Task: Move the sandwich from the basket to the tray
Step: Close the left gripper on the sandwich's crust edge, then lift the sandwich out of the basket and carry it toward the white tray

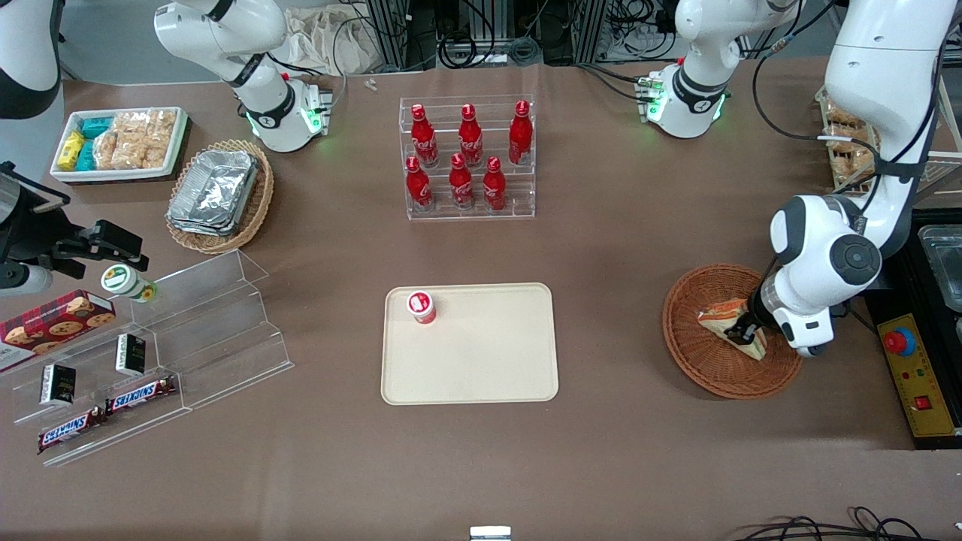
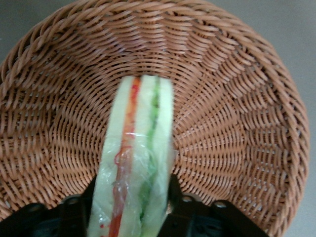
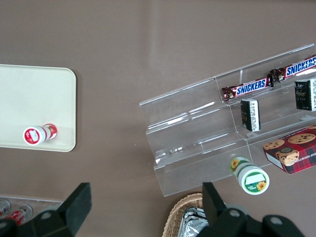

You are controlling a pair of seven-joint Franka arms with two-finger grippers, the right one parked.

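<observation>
On the brown counter (image 1: 616, 248) we saw the cream tray (image 1: 481, 361) at the centre, carrying only a small red-capped bottle (image 1: 422, 306). Well apart, toward the working arm's end, sat the round woven basket (image 1: 703, 368). The left arm (image 1: 842, 255) bent steeply down over it, wrist low inside the rim. Its gripper (image 1: 744, 330) reached the sandwich (image 1: 729, 315), which lay in the basket. From the wrist we saw the fingers (image 2: 79, 202) closing around the sandwich (image 2: 136, 163) on both bread faces, filling edge facing up. We judged the grasp not yet made; next would come finishing the close, then lifting clear of the basket wall and carrying across to bare tray surface beside the bottle.
</observation>
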